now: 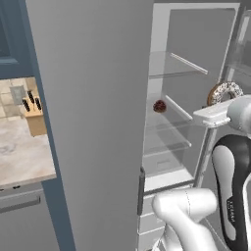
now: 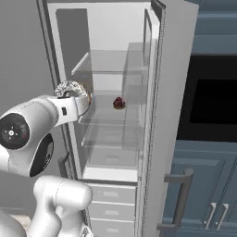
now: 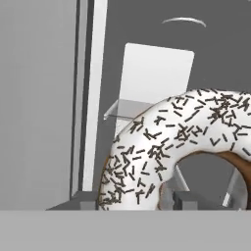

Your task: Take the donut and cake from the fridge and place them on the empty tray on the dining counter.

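Observation:
The fridge [image 1: 93, 98] stands open, showing its pale interior and clear glass shelves [image 2: 111, 121]. My gripper [image 1: 220, 102] is shut on the donut [image 1: 224, 92], a ring with whitish icing and dark sprinkles, and holds it upright at the front of the fridge opening. In the hand view the donut [image 3: 162, 147] looms large and close. In the right base view the donut [image 2: 71, 89] sits at the end of my hand, left of the shelves. The cake [image 1: 159, 106], small, round and dark reddish-brown, rests on the middle glass shelf, deeper inside. From the right it is the cake [image 2: 119, 103] beside the shelf's right side.
The open fridge door [image 2: 166, 115] stands on the right, edge-on. Beyond it are a dark oven opening [image 2: 213, 102] and blue-grey cabinets [image 2: 203, 185]. A wall counter [image 1: 19, 152] with a knife block [image 1: 34, 115] lies left of the fridge. White drawers [image 2: 111, 203] sit under the shelves.

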